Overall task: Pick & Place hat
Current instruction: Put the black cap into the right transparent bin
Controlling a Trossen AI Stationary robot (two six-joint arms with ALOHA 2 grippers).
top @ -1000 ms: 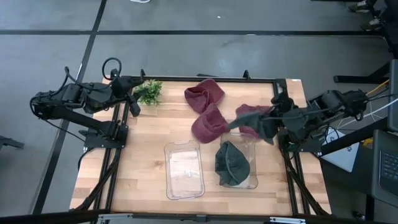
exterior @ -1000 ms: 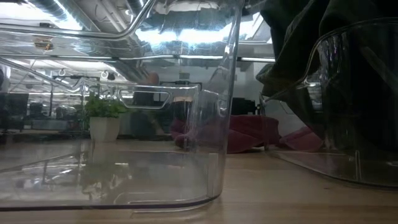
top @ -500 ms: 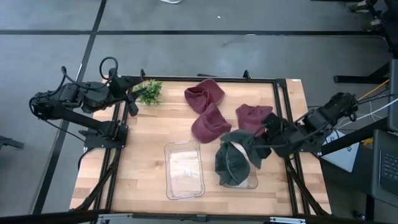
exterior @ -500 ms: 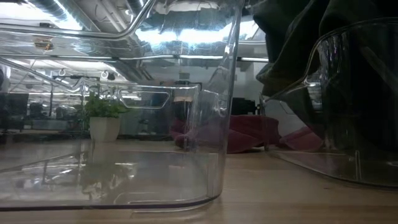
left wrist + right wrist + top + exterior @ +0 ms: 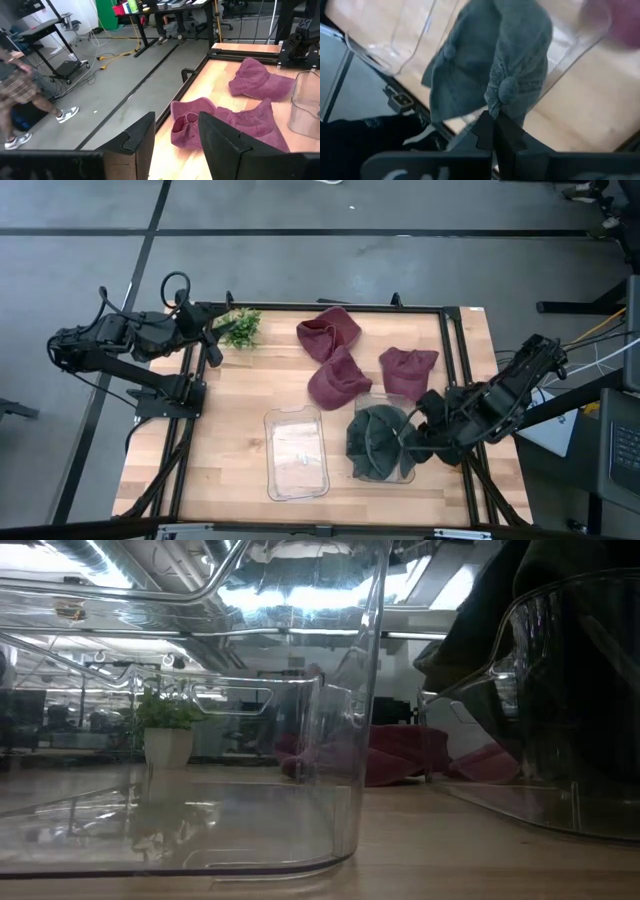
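Left gripper waits spread at the table's far-left edge by the plant. Empty bin — then the right bin, where the right gripper pinches a green hat over it.

Dark grey-green hats in the right clear bin. Three maroon hats on a light wood table. Left clear bin. Green plant, white pot. Black arms, grey floor.
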